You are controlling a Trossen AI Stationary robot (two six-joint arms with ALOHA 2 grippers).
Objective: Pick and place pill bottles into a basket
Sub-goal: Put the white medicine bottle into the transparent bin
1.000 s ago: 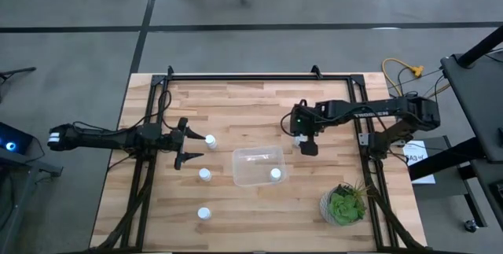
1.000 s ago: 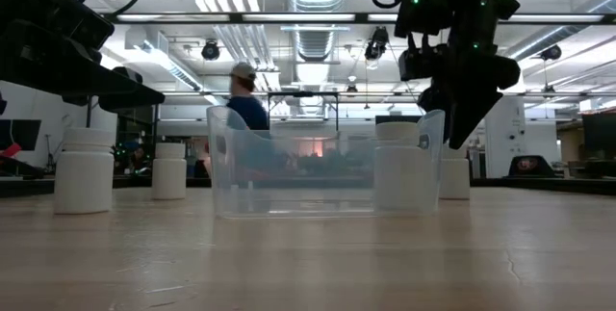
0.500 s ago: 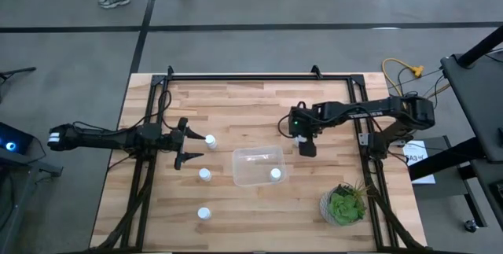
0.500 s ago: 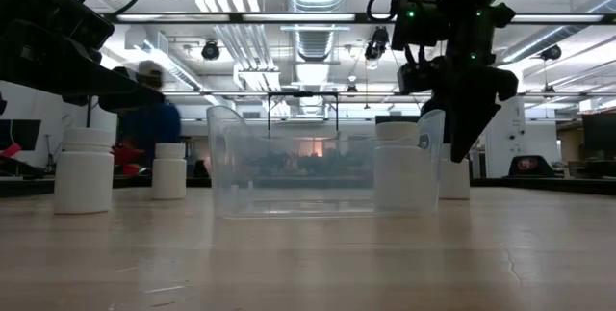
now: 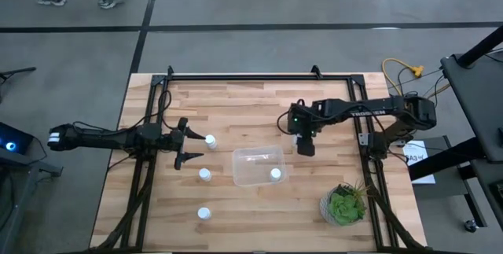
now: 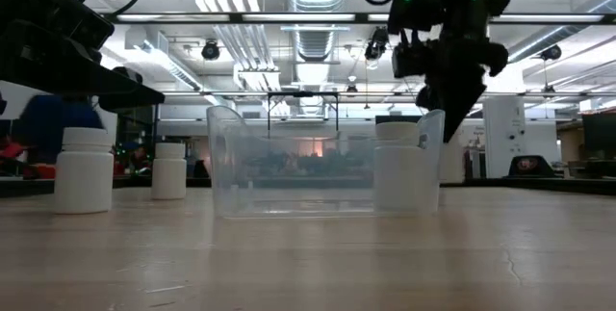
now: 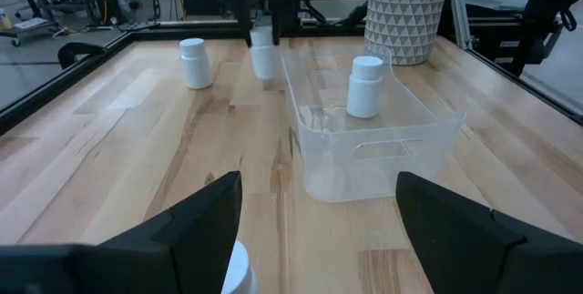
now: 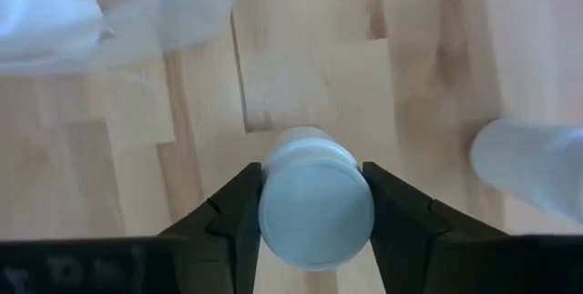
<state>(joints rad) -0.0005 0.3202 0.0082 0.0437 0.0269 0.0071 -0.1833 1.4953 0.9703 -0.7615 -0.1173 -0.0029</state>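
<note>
**Right hand gripping a pill bottle beside the basket**

The right hand (image 5: 305, 145) hung above the wooden table (image 5: 236, 101), just off the basket's far right corner, its two fingers (image 8: 239, 205) closed on the sides of a white pill bottle (image 8: 315, 196). The wrist view looked straight down on the bottle's round cap, pinched between the dark fingers, with bare planks below it. At one edge of that view lay a blurred corner of the clear basket (image 8: 137, 21), and at another the soft white shape of a second bottle (image 8: 533, 171).

In the low view the right hand (image 6: 445, 70) sat high, above the basket's rim on its right side.

The clear basket (image 5: 258, 166) stood near the middle of the table, with one pill bottle (image 5: 275, 174) upright inside it at the right end.

The left hand (image 5: 190, 143) waited low over the table, left of the basket, its fingers (image 7: 196, 226) spread wide apart and gripping nothing. A bottle (image 5: 211, 140) stood just at its fingertips. Two more stood on the table left of the basket: one (image 5: 204, 174) near its left end, another (image 5: 203, 214) closer to the front edge.

A green potted plant (image 5: 344, 204) sat towards the table's front right corner.
</note>
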